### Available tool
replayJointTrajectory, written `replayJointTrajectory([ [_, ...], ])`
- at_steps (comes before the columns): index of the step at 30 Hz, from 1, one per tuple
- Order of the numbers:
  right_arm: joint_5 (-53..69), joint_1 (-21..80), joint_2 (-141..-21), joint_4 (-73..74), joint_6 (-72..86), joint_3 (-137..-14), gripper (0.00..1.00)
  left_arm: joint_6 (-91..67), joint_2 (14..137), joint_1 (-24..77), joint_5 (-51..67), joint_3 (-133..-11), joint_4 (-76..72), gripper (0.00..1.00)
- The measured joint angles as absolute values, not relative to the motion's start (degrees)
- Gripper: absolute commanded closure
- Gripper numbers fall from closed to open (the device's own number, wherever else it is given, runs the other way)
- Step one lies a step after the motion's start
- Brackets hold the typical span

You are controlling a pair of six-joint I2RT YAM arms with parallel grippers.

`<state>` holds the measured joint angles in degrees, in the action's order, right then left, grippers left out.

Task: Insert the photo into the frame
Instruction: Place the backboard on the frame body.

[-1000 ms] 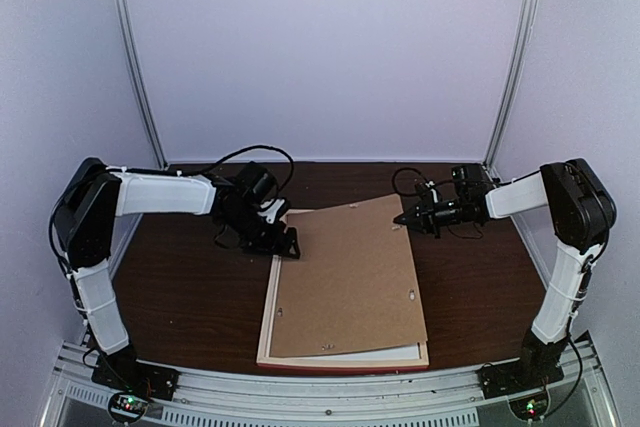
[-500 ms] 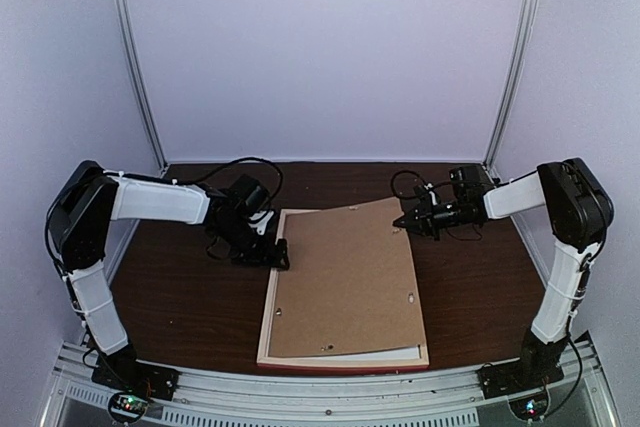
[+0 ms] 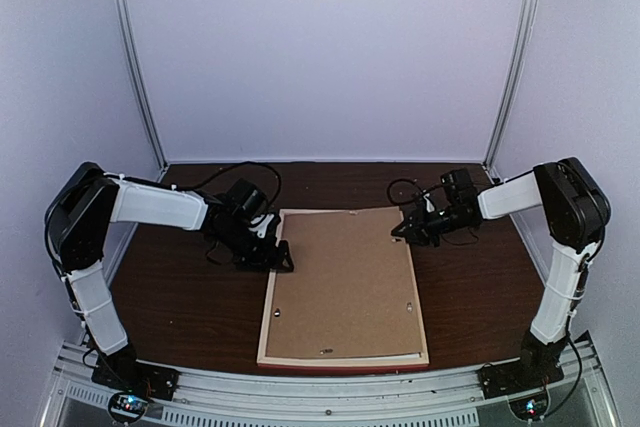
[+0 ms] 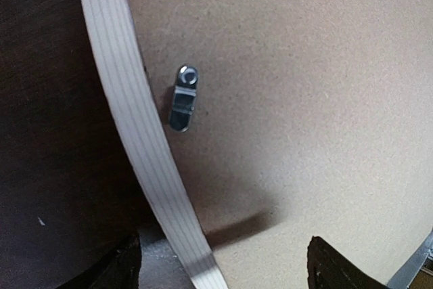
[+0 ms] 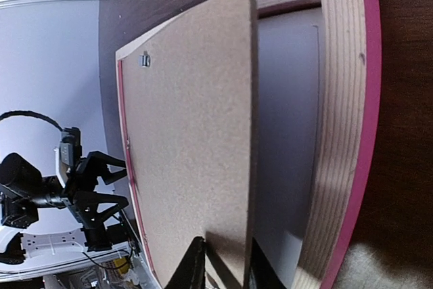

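Over on the left, the left gripper [image 3: 280,257] is hanging low by the frame's far-left side with its jaws spread wide and nothing between them. In its wrist view the two dark fingertips [image 4: 122,269] are sitting on either side of the pale wood rail, one over the dark table [image 3: 180,297] and one over the board.

The frame [image 3: 340,359] is lying face down in the middle of the table, toward the near edge, pale back showing and a thin pink strip peeking out along the sides. The brown backing board [image 3: 345,282] is resting on top of it, covering nearly the whole opening. A small metal clip [image 4: 183,98] is sitting on the board just beside the left rail. The photo's back is showing in the frame, under the board's raised edge.

At the far-right corner, the right gripper [image 3: 402,232] is reaching in to the board's edge. From its wrist view the fingers [image 5: 193,269] are straddling that edge, which is riding a bit above the frame with the photo's pale back [image 5: 287,133] showing underneath. Honestly can't tell if it's pinching the board or loose.
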<state>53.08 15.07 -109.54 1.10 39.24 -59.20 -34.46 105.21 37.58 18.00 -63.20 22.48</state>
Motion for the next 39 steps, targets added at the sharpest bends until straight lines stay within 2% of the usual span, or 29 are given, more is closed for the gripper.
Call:
replayJointTrajectory([
  [10,46.6,16.8,-109.5,10.7,34.3,-62.7,0.66,-34.5,104.3,37.6,18.3,-62.1,22.4,0.14],
  [18,40.9,18.9,-109.3,19.2,29.9,-66.8,0.52,-34.1,102.0,37.6,17.2,-61.5,22.6,0.12],
  [27,36.5,20.7,-108.9,25.2,27.0,-69.9,0.45,-33.3,101.6,37.6,15.7,-61.5,23.4,0.12],
  [39,29.9,21.5,-106.1,33.4,23.6,-72.3,0.44,-31.2,101.5,37.6,12.7,-61.5,26.0,0.11],
])
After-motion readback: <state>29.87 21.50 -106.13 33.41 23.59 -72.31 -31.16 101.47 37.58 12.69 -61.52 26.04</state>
